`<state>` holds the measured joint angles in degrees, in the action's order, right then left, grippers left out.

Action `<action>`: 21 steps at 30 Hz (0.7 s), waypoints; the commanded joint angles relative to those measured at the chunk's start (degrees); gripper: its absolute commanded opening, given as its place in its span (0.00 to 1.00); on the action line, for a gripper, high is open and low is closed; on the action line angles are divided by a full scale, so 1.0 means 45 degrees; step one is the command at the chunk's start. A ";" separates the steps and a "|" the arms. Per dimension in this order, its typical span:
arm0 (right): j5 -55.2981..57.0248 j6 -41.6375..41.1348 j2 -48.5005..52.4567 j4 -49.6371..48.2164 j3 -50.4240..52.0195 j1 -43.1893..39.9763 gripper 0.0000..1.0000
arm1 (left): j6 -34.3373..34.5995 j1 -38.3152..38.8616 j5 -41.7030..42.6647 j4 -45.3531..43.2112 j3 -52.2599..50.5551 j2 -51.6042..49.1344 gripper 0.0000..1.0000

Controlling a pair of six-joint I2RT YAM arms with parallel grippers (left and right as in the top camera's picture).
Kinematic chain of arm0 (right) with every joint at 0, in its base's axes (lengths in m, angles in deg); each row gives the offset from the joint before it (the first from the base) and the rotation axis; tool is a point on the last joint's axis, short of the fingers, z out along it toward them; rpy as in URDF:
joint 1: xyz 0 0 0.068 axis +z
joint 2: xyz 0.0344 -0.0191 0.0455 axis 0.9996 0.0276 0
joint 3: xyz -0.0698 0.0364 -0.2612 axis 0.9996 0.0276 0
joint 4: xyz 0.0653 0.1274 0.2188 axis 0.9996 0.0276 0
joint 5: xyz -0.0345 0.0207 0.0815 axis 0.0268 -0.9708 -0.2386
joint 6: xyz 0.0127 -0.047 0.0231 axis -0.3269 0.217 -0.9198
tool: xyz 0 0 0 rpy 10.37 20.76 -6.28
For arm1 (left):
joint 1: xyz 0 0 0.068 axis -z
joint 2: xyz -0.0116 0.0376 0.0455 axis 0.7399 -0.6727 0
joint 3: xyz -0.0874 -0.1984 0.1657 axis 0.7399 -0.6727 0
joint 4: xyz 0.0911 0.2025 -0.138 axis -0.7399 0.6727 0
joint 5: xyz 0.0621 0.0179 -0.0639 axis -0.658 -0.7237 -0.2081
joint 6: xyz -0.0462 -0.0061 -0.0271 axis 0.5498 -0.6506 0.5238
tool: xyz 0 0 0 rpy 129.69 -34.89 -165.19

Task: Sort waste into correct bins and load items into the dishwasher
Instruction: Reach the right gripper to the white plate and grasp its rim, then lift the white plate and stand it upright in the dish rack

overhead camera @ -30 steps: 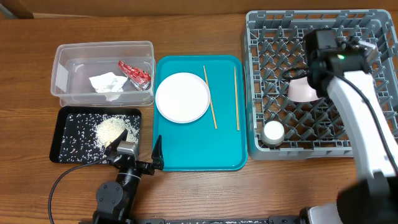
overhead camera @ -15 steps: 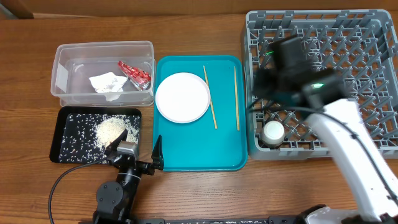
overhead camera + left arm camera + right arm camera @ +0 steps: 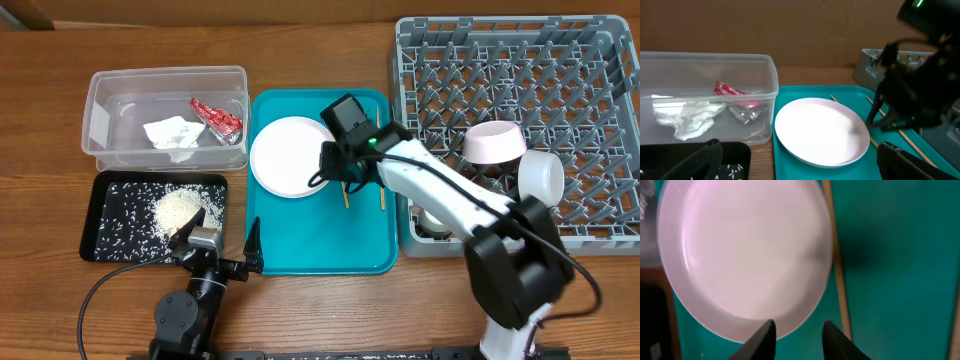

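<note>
Roughly parallel chopsticks (image 3: 839,280), lengthwise on tray (image 3: 300,240)

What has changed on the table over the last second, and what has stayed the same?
The right gripper swung left from above the dish rack to the teal tray, jaws apart and empty over the plate rim beside a chopstick. The left gripper, plate, red wrapper, napkin and rice stayed put.

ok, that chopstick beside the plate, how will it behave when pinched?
The chopstick looks thin, straight and wooden, so probably stiff and light. It lies flat on the smooth tray, so it may slide or roll instead of lifting. It runs right beside the plate, leaving little room for a finger there.
</note>
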<state>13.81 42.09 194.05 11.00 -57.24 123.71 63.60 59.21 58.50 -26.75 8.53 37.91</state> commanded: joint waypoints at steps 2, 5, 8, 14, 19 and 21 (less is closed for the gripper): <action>-0.1768 -0.2191 0.0899 0.0039 0.0044 0.0330 0.51 | 0.0000 -0.0058 0.0102 0.0019 -0.0044 0.0141 1.00; -0.1593 -0.3667 0.1511 -0.0374 0.0044 0.0442 0.53 | 0.0000 -0.0058 0.0102 0.0019 -0.0044 0.0141 1.00; -0.1525 -0.4051 0.1792 -0.0583 0.0053 0.0442 0.36 | 0.0005 -0.0058 0.0102 0.0019 -0.0044 0.0141 1.00; -0.1394 -0.3939 0.1530 -0.0291 0.0039 0.0316 0.04 | 0.0000 -0.0058 0.0102 0.0019 -0.0044 0.0141 1.00; -0.0763 -0.2409 0.0005 0.0083 0.0039 -0.0034 0.04 | 0.0000 -0.0058 0.0102 0.0019 -0.0044 0.0141 1.00; 0.0102 -0.1996 -0.0986 0.0481 0.0039 -0.0175 0.04 | 0.0005 -0.0058 0.0102 0.0019 -0.0044 0.0141 1.00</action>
<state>8.28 28.39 198.73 11.79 -56.87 124.45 63.62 59.21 58.53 -26.70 8.53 37.91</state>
